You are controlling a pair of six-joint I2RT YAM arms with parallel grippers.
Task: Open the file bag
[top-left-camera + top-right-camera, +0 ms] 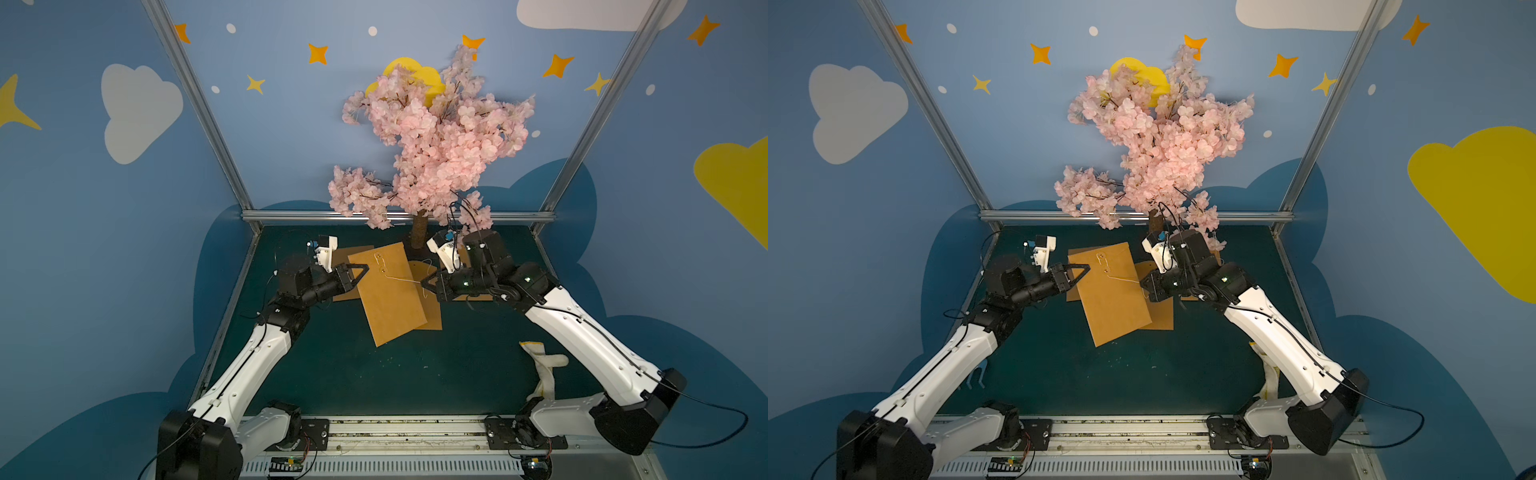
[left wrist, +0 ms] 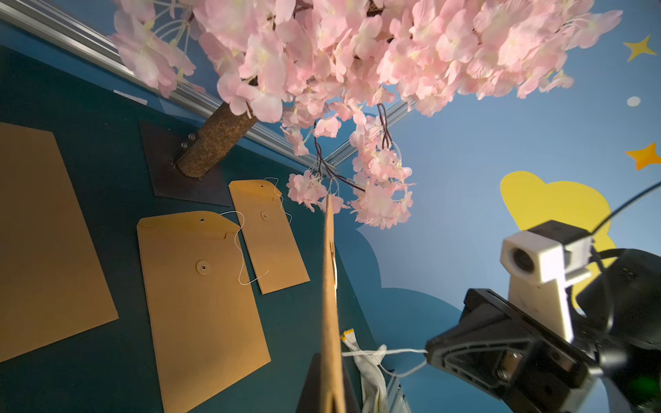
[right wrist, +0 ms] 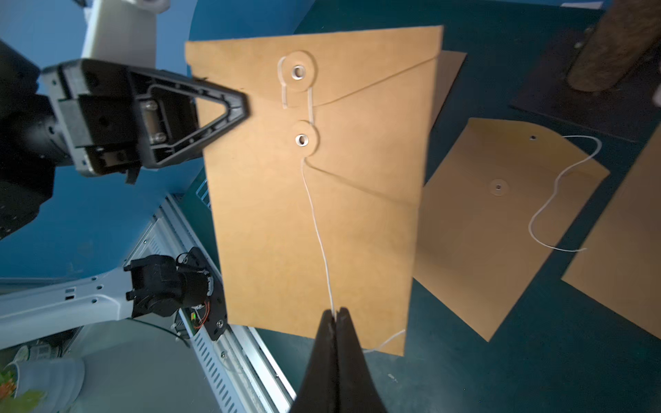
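1. Toward 12 o'clock on the worktop (image 1: 332, 374), the file bag (image 1: 388, 291) is held raised, with the left tool (image 1: 362, 272) clamped on its 9 o'clock edge.
2. Right wrist view makes plain that the right tool (image 3: 335, 316) is pinched tight on the string (image 3: 318, 229).
3. Left wrist view alone shows all three spare bags (image 2: 204, 304) lying flat, making four bags in all.

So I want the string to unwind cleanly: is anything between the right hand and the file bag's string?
Nothing visible. The right hand is shut on the string, which runs free from the lower button of the file bag; the left hand holds the bag's edge. The string loops the upper button.
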